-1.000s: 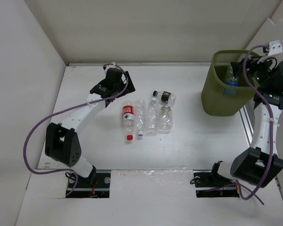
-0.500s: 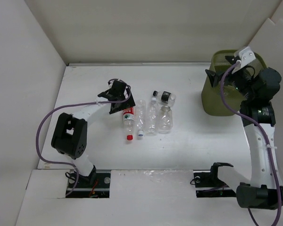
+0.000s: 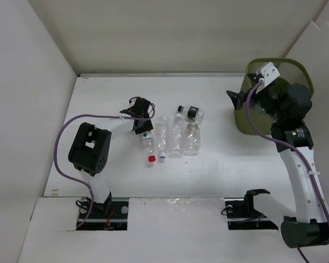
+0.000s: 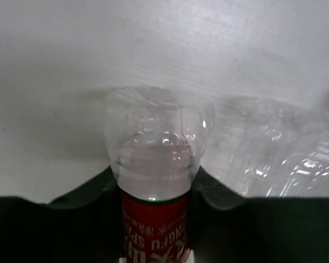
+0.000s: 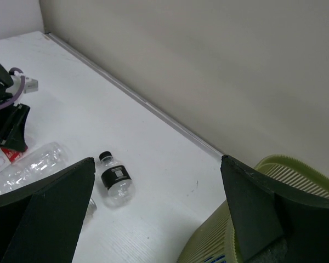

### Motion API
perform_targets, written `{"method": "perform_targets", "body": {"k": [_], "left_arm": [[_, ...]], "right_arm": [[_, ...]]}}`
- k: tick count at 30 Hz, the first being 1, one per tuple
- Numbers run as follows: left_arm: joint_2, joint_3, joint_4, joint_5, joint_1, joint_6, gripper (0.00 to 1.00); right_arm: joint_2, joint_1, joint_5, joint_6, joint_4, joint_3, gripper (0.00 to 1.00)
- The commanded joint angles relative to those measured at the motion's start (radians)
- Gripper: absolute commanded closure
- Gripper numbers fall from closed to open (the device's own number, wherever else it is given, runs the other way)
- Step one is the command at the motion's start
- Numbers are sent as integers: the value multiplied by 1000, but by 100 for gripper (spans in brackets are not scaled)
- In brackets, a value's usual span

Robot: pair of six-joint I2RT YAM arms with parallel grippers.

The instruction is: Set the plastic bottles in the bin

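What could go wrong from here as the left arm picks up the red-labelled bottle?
1. The left hand grips the red bottle toward its base end, not its middle, so it may tilt or slip when lifted.
2. A clear bottle lies right beside it and may get knocked and roll.
3. The bin stands at the far right, where the open right hand hovers, so the arms might collide there.
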Motion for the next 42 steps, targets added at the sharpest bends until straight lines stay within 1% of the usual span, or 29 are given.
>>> {"method": "perform_targets", "body": {"k": [1,2,3,5,6,8,9,10,11,14,17,19,21,22,24,25,27,28,29,30,32,33,35,36,38,39,42], "left_arm": [[24,-36,-12,-15,11,-25,78],[24,-36,-23,-26,20,-40,86],[14,-50,-23,-35,20,-40,89],[-31,-71,-32,-64,43,-51,98],[-51,-71,-48,-83,43,-63,99],[-118,-56,-101,-130,43,-85,100],[-144,-47,-123,-184,43,-85,100],[-170,-32,-144,-204,43,-109,100],[-225,-3,-176,-225,43,-109,100],[-326,54,-216,-294,43,-109,100],[-373,155,-246,-296,43,-62,100],[-407,237,-234,-284,14,10,100],[-445,295,-169,-269,-30,94,100],[-459,309,-142,-268,-41,116,100],[-479,335,-93,-258,-52,142,100],[-497,347,-33,-239,-64,157,100],[-517,358,45,-148,-64,208,100],[-548,348,94,-111,-64,230,100],[-565,319,197,-30,-73,266,100],[-583,299,251,9,-73,267,100],[-624,268,340,55,-110,319,100],[-635,243,413,80,-127,337,100],[-647,234,470,126,-167,389,100],[-657,222,518,152,-182,409,100],[-666,209,558,210,-213,440,100],[-666,200,584,222,-236,463,100],[-666,191,612,304,-245,463,100]], "right_arm": [[-38,28,15,-11,24,-9,0],[-38,46,15,-20,24,-9,0],[-38,56,15,-20,24,-9,0],[-28,82,29,-29,15,-9,0],[-28,91,29,-29,15,-9,0],[-18,100,42,-39,15,-9,0],[-18,128,42,-39,15,-9,0],[-9,137,42,-39,15,-9,0],[0,148,29,-48,15,-9,0],[9,189,-20,-48,15,11,0],[19,249,-20,-57,24,30,0],[29,305,-20,-57,24,40,0],[40,373,-20,-57,54,51,0],[55,373,-20,-57,68,60,0],[74,431,-50,-36,102,60,0],[92,447,-50,-11,119,60,0],[112,479,-98,15,174,69,0],[123,488,-110,50,192,70,0],[141,497,-138,70,255,59,0],[152,513,-138,92,283,59,0],[185,533,-138,142,330,59,0],[199,551,-138,153,369,59,0],[230,565,-129,182,401,59,0],[265,565,-129,225,479,59,0],[299,574,-152,289,565,42,0],[334,574,-152,358,672,42,0],[388,585,-181,469,810,31,0]]}}
